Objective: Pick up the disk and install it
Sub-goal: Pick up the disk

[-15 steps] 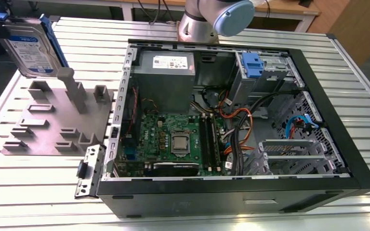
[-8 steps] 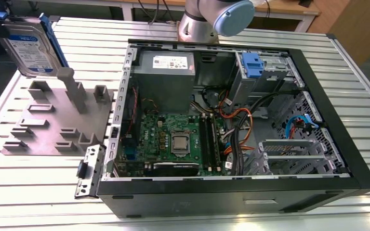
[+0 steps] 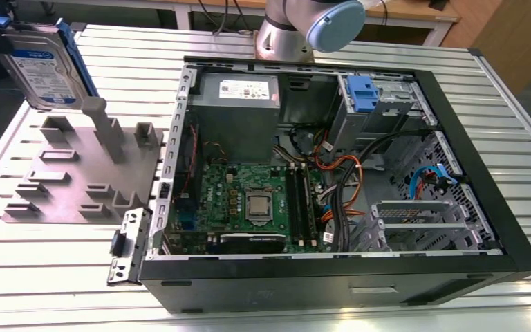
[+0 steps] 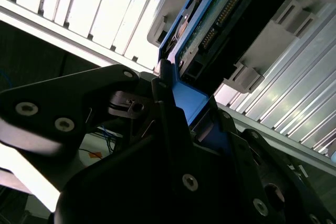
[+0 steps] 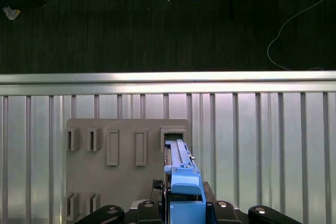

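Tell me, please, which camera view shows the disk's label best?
The exterior view. There the disk turns its white-and-blue label face towards the camera. In the second wrist view the disk presents its connector end and blue frame. In the first wrist view the disk is seen edge-on, a narrow strip.

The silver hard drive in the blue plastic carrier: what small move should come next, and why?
Probably carry it toward the open black metal computer case. The gripper is shut on the silver disk in its blue carrier, which seems to hang above the grey plastic slotted holder, apart from the case.
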Motion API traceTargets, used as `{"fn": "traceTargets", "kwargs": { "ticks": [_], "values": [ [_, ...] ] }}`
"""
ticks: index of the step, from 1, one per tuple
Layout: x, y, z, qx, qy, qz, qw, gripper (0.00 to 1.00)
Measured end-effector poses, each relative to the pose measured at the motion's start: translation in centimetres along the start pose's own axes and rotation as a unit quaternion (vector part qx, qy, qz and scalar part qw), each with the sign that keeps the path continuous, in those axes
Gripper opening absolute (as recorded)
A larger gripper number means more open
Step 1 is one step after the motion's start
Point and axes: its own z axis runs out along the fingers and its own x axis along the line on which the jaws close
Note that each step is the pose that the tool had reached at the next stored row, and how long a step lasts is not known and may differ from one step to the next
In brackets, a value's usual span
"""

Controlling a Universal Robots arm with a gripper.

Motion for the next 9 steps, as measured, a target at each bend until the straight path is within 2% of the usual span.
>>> {"fn": "traceTargets", "kwargs": {
  "ticks": [9],
  "values": [
    [0.0,0.0,-0.06,-0.0001,0.0,0.0,1.0,0.36]
  ]
}}
